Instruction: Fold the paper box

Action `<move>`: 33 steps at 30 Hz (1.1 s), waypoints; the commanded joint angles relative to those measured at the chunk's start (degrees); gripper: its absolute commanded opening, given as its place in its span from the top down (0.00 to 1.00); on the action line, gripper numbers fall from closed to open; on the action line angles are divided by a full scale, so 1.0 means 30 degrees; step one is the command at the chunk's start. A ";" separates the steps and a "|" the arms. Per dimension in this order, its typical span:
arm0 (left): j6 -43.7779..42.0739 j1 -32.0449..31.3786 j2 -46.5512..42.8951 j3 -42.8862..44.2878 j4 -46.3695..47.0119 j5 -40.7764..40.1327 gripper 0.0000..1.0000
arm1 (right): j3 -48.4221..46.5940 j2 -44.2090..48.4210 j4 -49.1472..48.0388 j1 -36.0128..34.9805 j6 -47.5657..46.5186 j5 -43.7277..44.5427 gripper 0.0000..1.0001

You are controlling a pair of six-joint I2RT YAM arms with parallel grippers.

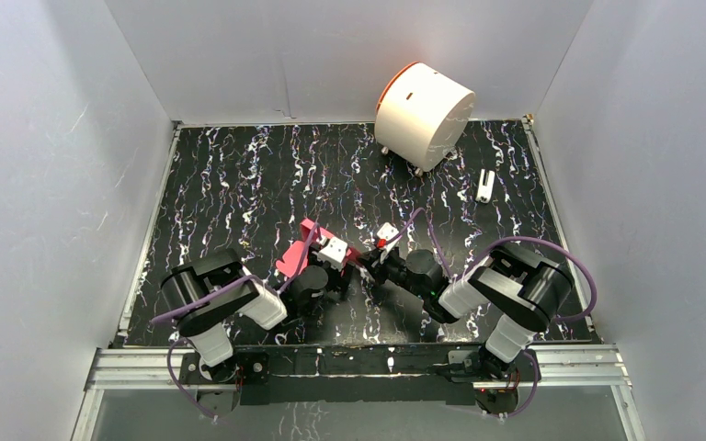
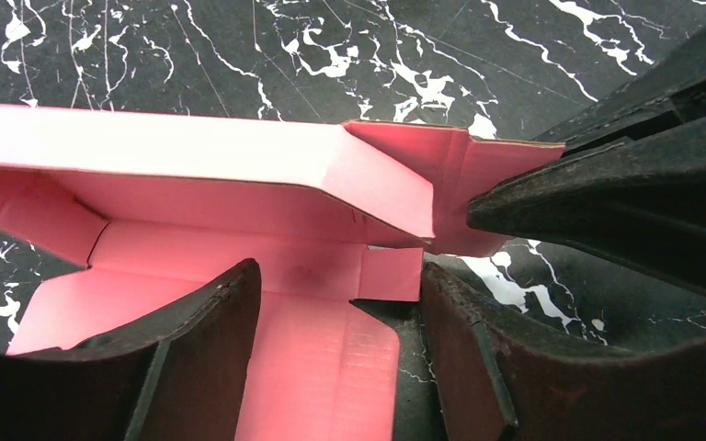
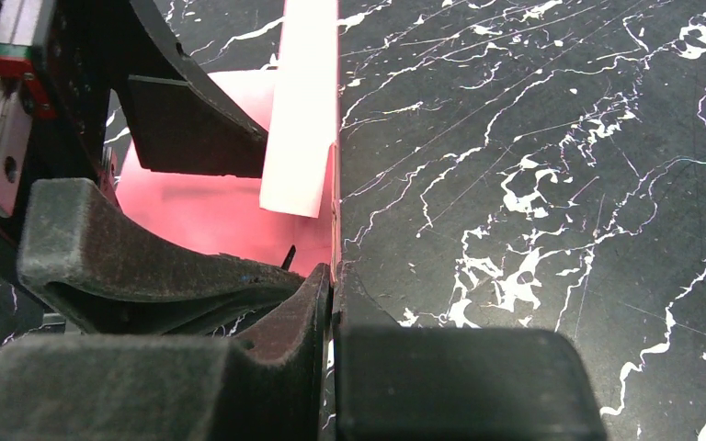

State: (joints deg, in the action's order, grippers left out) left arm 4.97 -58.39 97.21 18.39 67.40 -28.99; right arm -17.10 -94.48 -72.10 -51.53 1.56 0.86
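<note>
The paper box (image 1: 296, 255) is a pink-red die-cut sheet, partly folded, lying on the black marbled table in front of the two arms. In the left wrist view one long wall of the paper box (image 2: 193, 152) stands raised over its base. My left gripper (image 2: 340, 276) is open, its fingers straddling a flat flap of the sheet. My right gripper (image 3: 334, 276) is shut on the thin upright edge of the paper box (image 3: 211, 216). From the right, its fingers (image 2: 552, 197) pinch the sheet's corner tab. From above, both grippers (image 1: 335, 262) (image 1: 365, 266) meet at the sheet's right end.
A large white cylinder with an orange rim (image 1: 423, 115) lies on its side at the back of the table. A small white object (image 1: 485, 185) lies near the right edge. White walls enclose the table on three sides.
</note>
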 commanded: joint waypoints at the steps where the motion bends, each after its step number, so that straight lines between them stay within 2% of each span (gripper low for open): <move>1: -0.0425 -0.0107 -0.0218 0.0297 0.1174 -0.1603 0.41 | 0.0027 0.0144 -0.1427 0.0140 0.0145 -0.0079 0.90; 5: -0.0029 -0.0107 -0.0770 0.0184 0.1232 -0.1876 0.51 | 0.0073 0.0057 -0.1510 0.0156 0.0131 -0.0140 0.90; 9: 0.0173 -0.0080 -0.0838 0.0183 0.1238 -0.2438 0.68 | 0.0154 0.0128 -0.1544 0.0155 0.0137 -0.0141 0.91; 13: 0.0393 -0.0017 -0.0321 0.0256 0.1208 -0.2755 0.74 | 0.0165 0.0203 -0.1517 0.0183 0.0133 -0.0141 0.91; 21: 0.1514 0.0488 -0.0169 0.0023 0.1148 -0.2836 0.73 | 0.0193 0.0225 -0.1516 0.0211 0.0092 -0.0141 0.90; 24: 0.2048 0.0505 -0.0829 -0.0224 0.0989 -0.1960 0.67 | 0.0121 0.0283 -0.1490 0.0263 0.0035 -0.0141 0.90; 28: 0.2948 0.0526 -0.4276 -0.0658 -0.1038 -0.0511 0.56 | 0.0047 0.0624 -0.0944 0.0380 -0.0303 -0.0066 0.90; 33: 0.4926 0.1547 -0.8754 -0.0819 -0.5205 0.0695 0.48 | 0.0026 0.1074 -0.0406 0.0680 -0.0488 -0.0129 0.90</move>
State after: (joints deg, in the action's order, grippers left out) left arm 13.91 -56.60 80.01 16.29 60.31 -30.26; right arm -16.99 -93.62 -71.61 -50.26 1.15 0.69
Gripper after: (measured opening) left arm 0.499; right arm 0.101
